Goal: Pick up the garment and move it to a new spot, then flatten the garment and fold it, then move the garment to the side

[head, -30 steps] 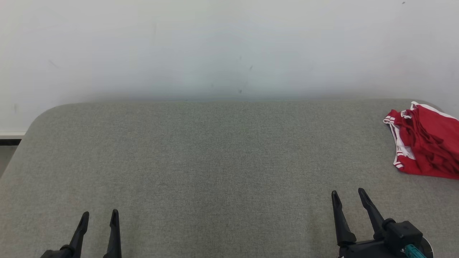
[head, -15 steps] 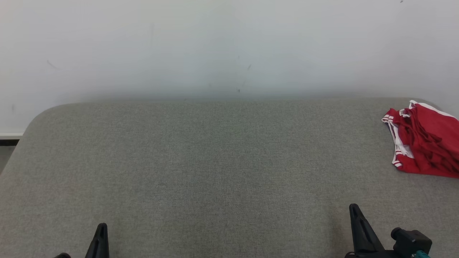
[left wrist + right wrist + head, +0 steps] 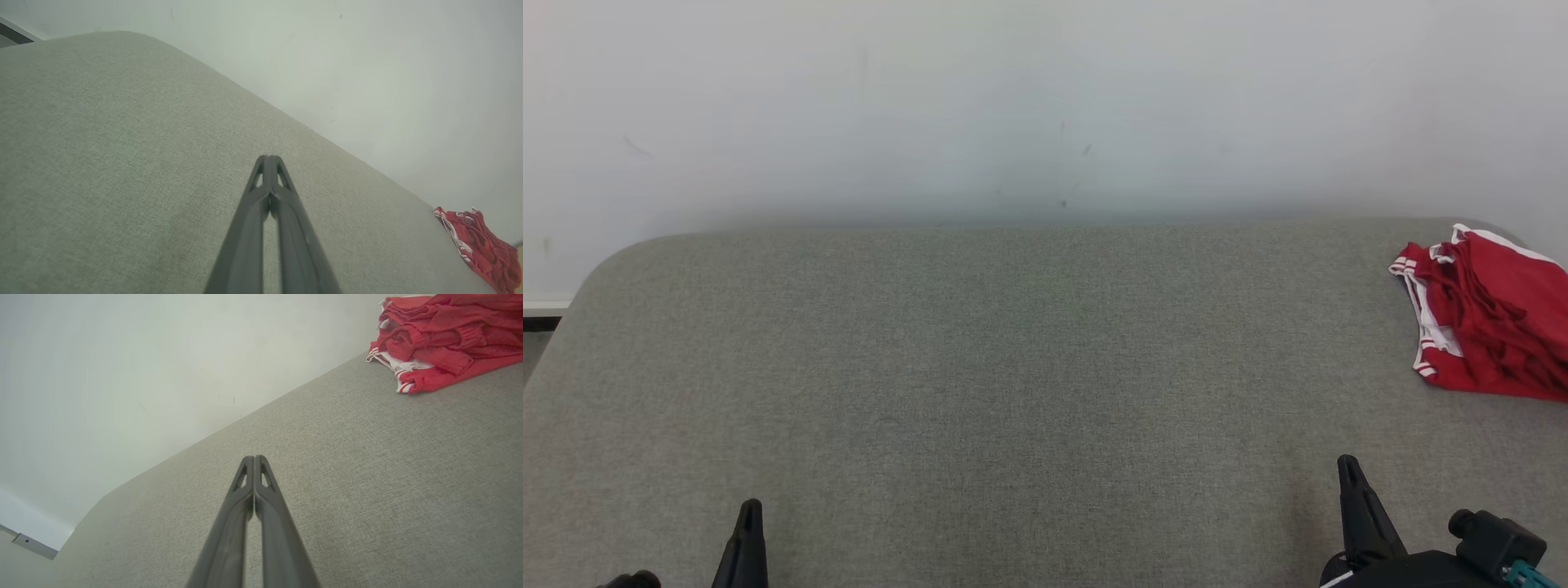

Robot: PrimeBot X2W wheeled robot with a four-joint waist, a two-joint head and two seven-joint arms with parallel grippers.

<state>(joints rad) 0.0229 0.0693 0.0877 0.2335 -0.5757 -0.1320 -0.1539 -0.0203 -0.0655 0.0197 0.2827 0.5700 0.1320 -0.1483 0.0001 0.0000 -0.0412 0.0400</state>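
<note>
The left end effector [image 3: 749, 508] sits low over the near left edge of the grey fabric-covered surface [image 3: 1013, 367]. Its two dark fingers are pressed together along their length, with nothing between them. The left wrist view shows the tips [image 3: 269, 158] meeting above bare fabric. The right end effector [image 3: 1349, 467] is near the near right edge, and its fingers are likewise drawn tight together and empty. The red garment [image 3: 1490, 327], trimmed with white stripes, lies bunched in loose folds at the far right corner of the surface, partly cut off by the head view's right border. It is well apart from both end effectors. A pale wall [image 3: 1045, 106] rises behind the far edge.
</note>
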